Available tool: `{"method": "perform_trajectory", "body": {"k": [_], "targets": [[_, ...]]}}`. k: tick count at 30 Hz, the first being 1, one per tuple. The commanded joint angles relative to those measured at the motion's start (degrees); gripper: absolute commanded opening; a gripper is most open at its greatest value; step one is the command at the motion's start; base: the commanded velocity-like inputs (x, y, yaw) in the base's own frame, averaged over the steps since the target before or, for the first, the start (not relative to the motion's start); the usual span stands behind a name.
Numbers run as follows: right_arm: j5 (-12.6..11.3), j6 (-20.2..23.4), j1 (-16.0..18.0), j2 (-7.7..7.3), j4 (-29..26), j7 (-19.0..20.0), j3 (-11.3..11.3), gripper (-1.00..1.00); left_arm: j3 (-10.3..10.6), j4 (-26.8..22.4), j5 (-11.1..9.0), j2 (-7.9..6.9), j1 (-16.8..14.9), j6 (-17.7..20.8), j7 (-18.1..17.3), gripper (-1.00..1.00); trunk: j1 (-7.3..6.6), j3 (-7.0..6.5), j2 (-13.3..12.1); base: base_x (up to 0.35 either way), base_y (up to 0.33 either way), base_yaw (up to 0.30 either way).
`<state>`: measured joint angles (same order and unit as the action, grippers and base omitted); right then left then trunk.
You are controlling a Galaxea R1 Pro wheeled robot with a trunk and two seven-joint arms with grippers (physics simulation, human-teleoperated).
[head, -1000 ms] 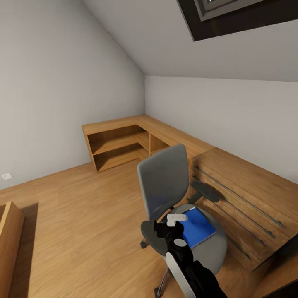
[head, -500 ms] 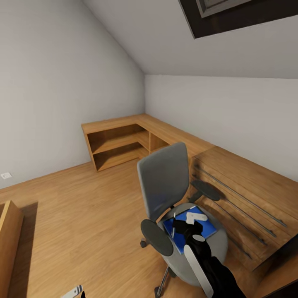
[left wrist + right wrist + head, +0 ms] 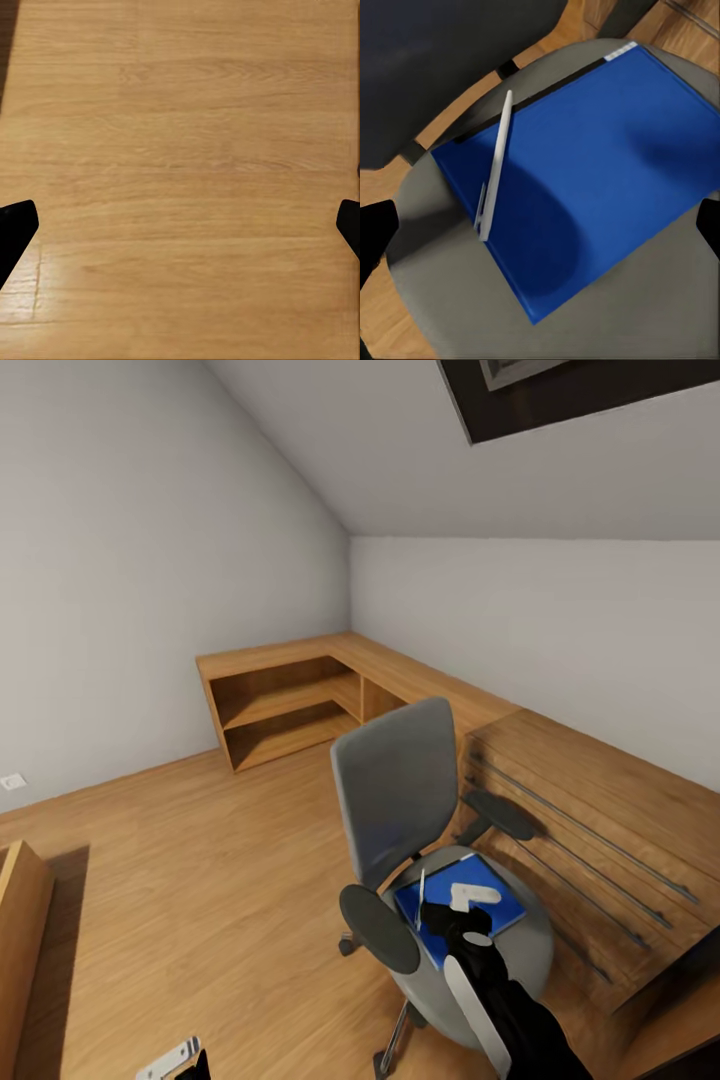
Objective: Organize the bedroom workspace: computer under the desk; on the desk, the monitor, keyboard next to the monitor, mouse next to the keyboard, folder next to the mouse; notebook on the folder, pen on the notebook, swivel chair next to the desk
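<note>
Presently, in the head view, the right gripper (image 3: 468,912) hangs over the seat of the grey upholstered swivel chair (image 3: 400,800), its black fingers (image 3: 474,894) just above the bright blue flat folder (image 3: 490,895) lying there. A thin silvery-white pen (image 3: 421,884) rests on the folder on the far side of the gripper from the light wooden dresser (image 3: 600,840), nearer the chair's back. The arm seems posed there because the folder is the thing to be lifted to the desk, and the pen riding on it would slide off if the folder were tipped. At the lower edge of this view a bit of the left gripper (image 3: 172,1059) peeps in over the wood floor (image 3: 200,880), low and well apart from the chair.

From the left wrist view, two dark fingertips (image 3: 15,229) stand wide at either edge with bare floor planks between them; that gripper is spread and holds nothing, parked out of the way.

From the right wrist view, the fingertips (image 3: 373,229) again sit far apart at the edges, so the jaws are spread and empty. Between them lies the folder on the grey seat cushion, with the pen slanting across the folder's edge nearest the backrest. How high the gripper stands above the folder is hard to judge, though nothing appears to touch yet.
</note>
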<state>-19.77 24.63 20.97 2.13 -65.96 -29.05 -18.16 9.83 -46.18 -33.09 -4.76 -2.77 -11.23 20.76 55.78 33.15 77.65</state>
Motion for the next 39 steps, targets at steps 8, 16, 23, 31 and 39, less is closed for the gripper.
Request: {"method": "perform_trajectory", "body": {"k": [8,16,23,31,39], "targets": [[-0.5,0.2,2.6,-0.94,4.0,-0.5,-0.1,1.0,0.5,-6.1,-0.7,-1.42,2.8,-0.5,0.3,1.0,1.76,1.5,3.3,0.0,0.0,0.0],[-0.5,0.1,2.9,-1.26,4.7,0.0,-0.1,1.0,0.5,-18.2,-0.7,-3.88,10.7,0.0,0.3,1.0,3.52,2.93,6.5,0.0,0.0,0.0],[-0.5,-0.5,2.9,-1.33,4.4,1.5,0.0,1.0,0.6,-19.4,-0.7,-4.03,11.7,0.3,0.3,1.0,5.06,4.19,9.3,0.0,0.0,0.0],[-0.5,-2.1,2.9,-1.34,4.4,1.8,-0.1,1.0,0.8,-19.3,-0.7,-3.8,11.9,0.3,0.3,1.0,6.37,5.27,11.7,0.0,0.0,0.036],[-0.5,-2.4,2.9,-1.34,4.4,1.9,-0.1,1.0,0.8,-18.7,-0.6,-3.77,11.9,0.3,0.4,1.0,6.59,5.53,12.1,0.0,0.0,0.104]]}}
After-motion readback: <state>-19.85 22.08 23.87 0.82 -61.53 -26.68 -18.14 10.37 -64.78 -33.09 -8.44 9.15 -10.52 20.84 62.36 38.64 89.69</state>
